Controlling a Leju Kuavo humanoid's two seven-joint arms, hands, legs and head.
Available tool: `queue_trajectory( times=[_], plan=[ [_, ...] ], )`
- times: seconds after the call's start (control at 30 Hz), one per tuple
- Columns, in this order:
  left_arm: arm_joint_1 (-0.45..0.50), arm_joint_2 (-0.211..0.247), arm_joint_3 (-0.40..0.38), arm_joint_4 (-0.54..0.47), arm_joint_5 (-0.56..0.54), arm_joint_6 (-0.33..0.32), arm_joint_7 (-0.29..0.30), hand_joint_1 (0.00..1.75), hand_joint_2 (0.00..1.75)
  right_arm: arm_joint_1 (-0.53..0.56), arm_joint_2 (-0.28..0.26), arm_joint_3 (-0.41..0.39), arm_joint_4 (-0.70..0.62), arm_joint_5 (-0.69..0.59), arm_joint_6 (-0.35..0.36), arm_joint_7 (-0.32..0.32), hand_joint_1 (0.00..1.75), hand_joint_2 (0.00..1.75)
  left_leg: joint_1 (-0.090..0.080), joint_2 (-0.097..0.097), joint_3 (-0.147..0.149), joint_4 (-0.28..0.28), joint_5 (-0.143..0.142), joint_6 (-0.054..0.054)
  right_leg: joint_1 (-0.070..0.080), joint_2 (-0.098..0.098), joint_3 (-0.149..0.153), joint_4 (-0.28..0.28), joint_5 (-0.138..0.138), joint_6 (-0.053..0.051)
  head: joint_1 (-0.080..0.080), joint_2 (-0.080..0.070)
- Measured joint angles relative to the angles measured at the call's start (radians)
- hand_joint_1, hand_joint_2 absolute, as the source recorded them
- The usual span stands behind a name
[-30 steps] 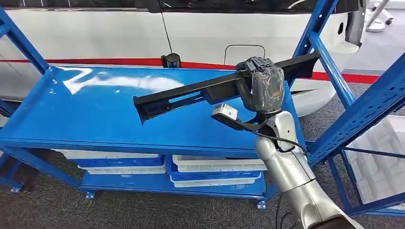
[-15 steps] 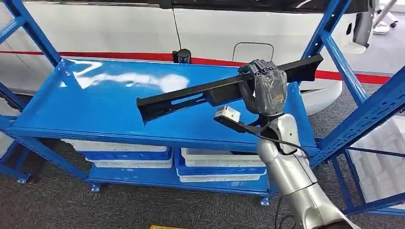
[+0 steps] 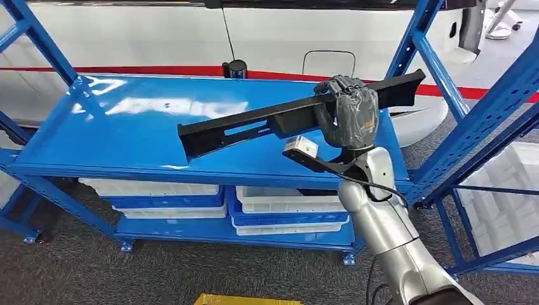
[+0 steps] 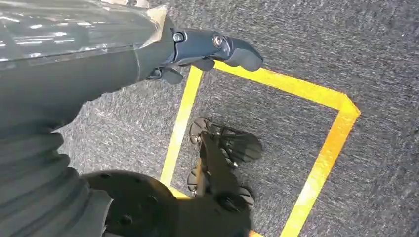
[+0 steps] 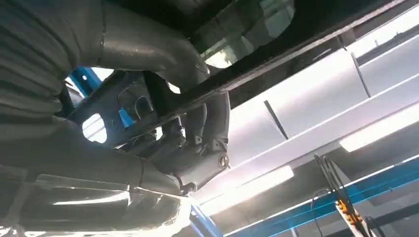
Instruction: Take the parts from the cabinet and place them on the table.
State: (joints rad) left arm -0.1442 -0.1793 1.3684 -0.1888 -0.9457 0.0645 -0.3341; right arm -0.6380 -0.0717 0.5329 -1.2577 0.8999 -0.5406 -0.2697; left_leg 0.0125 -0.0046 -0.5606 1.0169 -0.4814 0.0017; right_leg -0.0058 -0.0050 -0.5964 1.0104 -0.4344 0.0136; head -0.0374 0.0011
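the long black part (image 3: 279, 117) is held in the air above the top shelf of the blue rack (image 3: 95, 143), over the shelf's right half, and it is not touching the blue surface. it is tilted, with its notched end low toward the shelf's middle and near the front edge, and its other end raised past the right rear corner, close to the blue upright (image 3: 416, 47) there. slots are cut through the lower stretch of the part. the right hand (image 3: 348, 114) is wrapped around the part somewhat right of its middle, the fingers (image 3: 340, 84) curled over its upper edge and the palm side set against its face; in the right wrist view the dark fingers (image 5: 205, 131) are seen closed round the part's narrow bar (image 5: 276, 57). the silver right arm (image 3: 388, 235) rises from the lower right in front of the shelf's right front corner.

the left hand (image 4: 197, 49) is seen in the left wrist view above grey carpet (image 4: 346, 44) marked with yellow tape lines (image 4: 326, 153); nothing is held in it, and its fingers are lightly bent rather than clenched.

on the lower shelf of the rack, white trays (image 3: 289, 203) are stacked side by side. behind the rack a white car body with a red stripe (image 3: 127, 68) is seen, and a small dark cylinder (image 3: 236, 68) stands at the shelf's rear edge.
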Motion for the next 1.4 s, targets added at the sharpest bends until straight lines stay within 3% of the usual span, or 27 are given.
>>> queue_trajectory(
  times=[0.1,0.13,0.2,0.27,0.33,0.37,0.43,0.47,0.57,0.6,0.63,0.7,0.77,0.8,0.83,0.87,0.93,0.97,1.0,1.1,1.13,1.17,1.2,1.27,1.3,1.33,1.4],
  plan=[
    [-0.003,0.002,0.000,0.000,-0.002,-0.002,0.000,0.00,1.75,-0.001,0.005,-0.005,0.010,-0.005,-0.004,0.000,1.75,1.75,-0.006,0.000,-0.011,0.004,0.012,0.021,-0.005,0.000,-0.006,-0.006,0.014,0.023,0.000,0.000],
    [-0.005,0.002,0.000,0.000,-0.003,-0.003,0.000,0.00,1.75,0.000,0.003,-0.008,0.013,-0.008,-0.006,0.000,1.75,1.75,0.001,0.003,-0.014,-0.004,0.023,0.036,-0.007,0.000,-0.013,0.003,0.006,0.027,0.000,0.000],
    [-0.011,0.003,0.000,0.000,-0.004,-0.003,0.000,0.00,1.75,0.001,-0.001,-0.013,0.019,-0.016,-0.008,-0.001,1.75,1.75,-0.002,0.003,-0.027,-0.005,0.035,0.050,-0.008,0.002,-0.053,0.087,-0.063,0.017,0.007,0.000],
    [-0.013,0.003,0.000,0.000,-0.009,-0.006,0.001,0.00,1.75,0.009,-0.003,-0.015,0.027,-0.023,-0.010,-0.005,1.75,1.75,-0.005,0.003,-0.045,-0.004,0.048,0.055,-0.008,0.002,-0.112,0.250,-0.141,0.010,0.010,0.000],
    [-0.013,0.005,-0.001,0.000,-0.017,-0.012,0.001,0.00,1.75,0.022,-0.005,-0.019,0.039,-0.029,-0.012,-0.013,1.75,1.75,-0.007,0.003,-0.062,-0.003,0.061,0.056,-0.008,0.002,-0.112,0.302,-0.156,0.018,0.010,0.000],
    [-0.014,0.005,-0.002,0.000,-0.020,-0.013,0.001,0.00,1.75,0.026,-0.005,-0.022,0.043,-0.032,-0.012,-0.017,1.75,1.75,-0.008,0.002,-0.070,-0.003,0.068,0.055,-0.008,0.002,-0.078,0.258,-0.141,0.026,0.010,0.000],
    [-0.014,0.004,-0.006,0.000,-0.026,-0.018,0.000,0.00,1.75,0.027,-0.005,-0.030,0.050,-0.038,-0.013,-0.021,1.75,1.75,-0.009,0.001,-0.081,-0.003,0.080,0.049,-0.007,0.002,0.037,0.078,-0.093,0.034,0.011,0.000],
    [-0.015,0.004,-0.010,0.000,-0.026,-0.018,0.000,0.00,1.75,0.025,-0.005,-0.034,0.050,-0.039,-0.013,-0.021,1.75,1.75,-0.009,0.001,-0.084,-0.003,0.085,0.045,-0.006,0.002,0.090,-0.009,-0.092,0.026,0.011,0.000],
    [-0.017,0.004,-0.011,0.000,-0.025,-0.016,-0.002,0.00,1.75,0.030,-0.003,-0.042,0.051,-0.039,-0.013,-0.021,1.75,1.75,-0.011,0.003,-0.090,-0.005,0.105,0.026,0.004,0.004,0.087,-0.015,-0.071,0.020,0.011,0.000],
    [-0.017,0.004,-0.011,0.000,-0.025,-0.016,-0.002,0.00,1.75,0.032,-0.003,-0.043,0.052,-0.039,-0.013,-0.021,1.75,1.75,-0.010,0.003,-0.090,-0.009,0.113,0.019,0.005,0.004,0.084,-0.015,-0.066,0.013,0.010,0.000],
    [-0.016,0.005,-0.012,0.000,-0.025,-0.016,-0.002,0.00,1.75,0.034,-0.002,-0.043,0.053,-0.039,-0.013,-0.021,1.75,1.75,-0.011,0.001,-0.097,-0.009,0.112,0.012,-0.008,0.003,0.072,-0.023,-0.053,0.000,0.011,0.000],
    [-0.017,0.006,-0.012,0.000,-0.025,-0.013,-0.002,0.00,1.75,0.032,0.002,-0.044,0.053,-0.039,-0.013,-0.022,1.75,1.75,-0.005,0.002,-0.125,0.060,0.016,0.000,-0.010,0.000,0.058,-0.024,-0.034,-0.018,0.003,0.000],
    [-0.017,0.005,-0.012,0.000,-0.023,-0.013,-0.002,0.00,1.75,0.035,0.003,-0.045,0.055,-0.039,-0.013,-0.022,1.75,1.75,-0.002,0.002,-0.169,0.211,-0.089,-0.012,-0.009,0.000,0.033,-0.023,-0.014,-0.022,-0.001,0.000],
    [-0.017,0.005,-0.012,0.000,-0.021,-0.012,-0.002,0.00,1.75,0.037,0.003,-0.045,0.056,-0.038,-0.013,-0.022,1.75,1.75,-0.001,0.002,-0.182,0.273,-0.110,-0.015,-0.008,-0.001,0.019,-0.023,-0.004,-0.021,-0.002,0.000],
    [-0.017,0.006,-0.012,0.000,-0.021,-0.010,-0.002,0.00,1.75,0.040,0.003,-0.046,0.057,-0.038,-0.013,-0.023,1.75,1.75,0.000,0.002,-0.177,0.298,-0.101,-0.017,-0.008,0.000,0.006,-0.022,0.006,-0.020,-0.003,0.000],
    [-0.017,0.006,-0.012,0.000,-0.021,-0.010,-0.002,0.00,1.75,0.042,0.003,-0.047,0.057,-0.037,-0.013,-0.025,1.75,1.75,0.001,0.002,-0.155,0.286,-0.071,-0.019,-0.008,0.000,-0.007,-0.020,0.015,-0.018,-0.003,0.000],
    [-0.020,0.009,-0.013,0.000,-0.021,-0.008,-0.002,0.00,1.75,0.045,0.003,-0.052,0.058,-0.037,-0.013,-0.028,1.75,1.75,0.003,0.002,-0.047,0.154,-0.004,-0.014,-0.010,0.001,-0.032,-0.014,0.031,-0.009,-0.004,0.000],
    [-0.024,0.009,-0.013,0.000,-0.021,-0.007,-0.002,0.00,1.75,0.046,0.004,-0.055,0.057,-0.036,-0.013,-0.029,1.75,1.75,0.004,0.002,0.016,0.069,-0.007,-0.011,-0.010,0.001,-0.038,-0.010,0.036,-0.002,-0.004,0.000],
    [-0.028,0.010,-0.014,0.000,-0.021,-0.007,0.000,0.00,1.75,0.046,0.006,-0.058,0.056,-0.036,-0.013,-0.030,1.75,1.75,-0.001,0.000,0.062,-0.002,-0.041,-0.007,-0.003,0.001,-0.046,-0.007,0.040,0.005,-0.004,0.000],
    [-0.030,0.010,-0.015,0.000,-0.021,-0.006,0.000,0.00,1.75,0.047,0.012,-0.062,0.056,-0.036,-0.013,-0.032,1.75,1.75,-0.011,-0.004,0.049,-0.009,-0.034,0.016,-0.006,-0.003,-0.047,-0.012,0.064,0.026,0.002,0.000],
    [-0.028,0.008,-0.015,0.000,-0.021,-0.003,0.000,0.00,1.75,0.050,0.012,-0.064,0.057,-0.036,-0.013,-0.032,1.75,1.75,-0.010,-0.001,0.043,-0.017,-0.020,0.031,-0.002,-0.003,-0.051,-0.014,0.073,0.034,0.003,0.000],
    [-0.030,0.007,-0.015,0.000,-0.021,-0.003,0.000,0.00,1.75,0.050,0.011,-0.068,0.057,-0.037,-0.013,-0.032,1.75,1.75,-0.005,0.005,0.036,-0.020,-0.007,0.043,-0.009,0.000,-0.063,0.001,0.049,0.031,0.000,0.000],
    [-0.030,0.009,-0.016,0.000,-0.021,-0.003,0.000,0.00,1.75,0.051,0.011,-0.070,0.057,-0.037,-0.013,-0.032,1.75,1.75,-0.005,0.006,0.022,-0.019,0.004,0.055,-0.008,0.000,-0.085,0.039,0.000,0.025,0.008,0.000],
    [-0.030,0.009,-0.016,0.000,-0.020,-0.003,0.000,0.00,1.75,0.054,0.011,-0.075,0.057,-0.037,-0.013,-0.032,1.75,1.75,-0.006,0.007,-0.004,-0.019,0.025,0.060,-0.009,0.000,-0.125,0.185,-0.098,0.016,0.013,0.000],
    [-0.030,0.009,-0.016,0.000,-0.020,-0.002,0.000,0.00,1.75,0.058,0.010,-0.078,0.057,-0.037,-0.013,-0.033,1.75,1.75,-0.007,0.007,-0.020,-0.018,0.037,0.060,-0.008,0.000,-0.144,0.269,-0.130,0.020,0.013,0.000],
    [-0.030,0.009,-0.016,0.000,-0.020,-0.003,0.000,0.00,1.75,0.064,0.010,-0.081,0.057,-0.037,-0.013,-0.034,1.75,1.75,-0.007,0.007,-0.035,-0.018,0.048,0.059,-0.009,0.000,-0.147,0.315,-0.132,0.029,0.014,0.000],
    [-0.030,0.009,-0.016,0.000,-0.020,-0.003,0.000,0.00,1.75,0.074,0.010,-0.082,0.057,-0.038,-0.016,-0.039,1.75,1.75,-0.008,0.007,-0.062,-0.016,0.068,0.056,-0.009,0.000,-0.088,0.272,-0.086,0.048,0.015,0.000]
  ],
)
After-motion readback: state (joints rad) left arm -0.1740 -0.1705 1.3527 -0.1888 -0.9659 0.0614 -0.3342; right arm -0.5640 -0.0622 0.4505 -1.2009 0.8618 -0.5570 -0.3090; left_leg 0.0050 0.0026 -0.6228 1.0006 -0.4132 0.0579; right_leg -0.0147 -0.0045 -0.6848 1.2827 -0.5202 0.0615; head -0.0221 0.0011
